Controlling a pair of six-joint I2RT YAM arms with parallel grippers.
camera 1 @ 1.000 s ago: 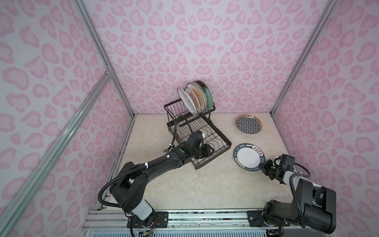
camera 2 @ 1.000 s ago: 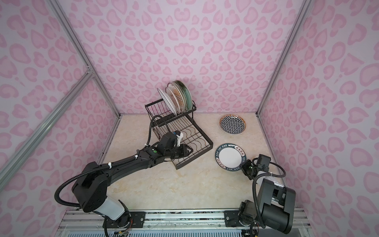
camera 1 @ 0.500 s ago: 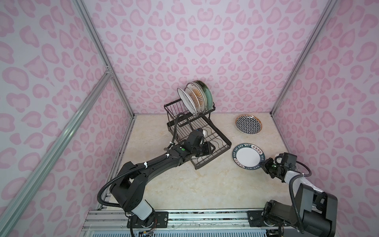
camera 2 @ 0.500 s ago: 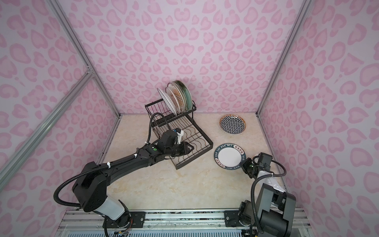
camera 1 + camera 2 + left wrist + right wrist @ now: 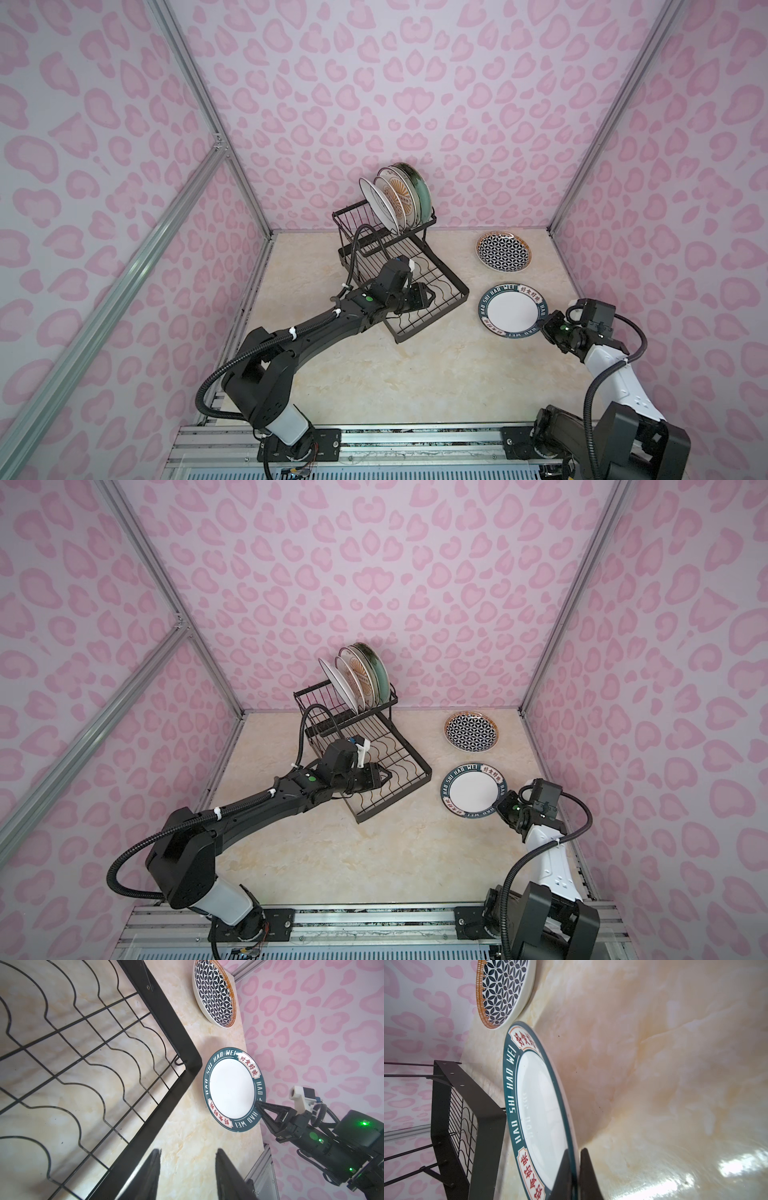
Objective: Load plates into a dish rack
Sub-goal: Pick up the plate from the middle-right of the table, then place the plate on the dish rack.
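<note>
Just ahead of the left jaws, a narrow strip of bare tabletop (image 5: 187, 1136) runs between the corner rail of the dish rack (image 5: 165, 1103) and the teal-lettered plate (image 5: 230, 1088). Past the right jaws that plate, then the rack corner, block the way. The geometric plate (image 5: 214, 993) lies off to one side, with free tabletop on the other.

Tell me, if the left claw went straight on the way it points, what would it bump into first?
Probably the dish rack's black corner rim; if the left claw rides above it, which depth leaves unclear, then the teal-lettered plate.
</note>
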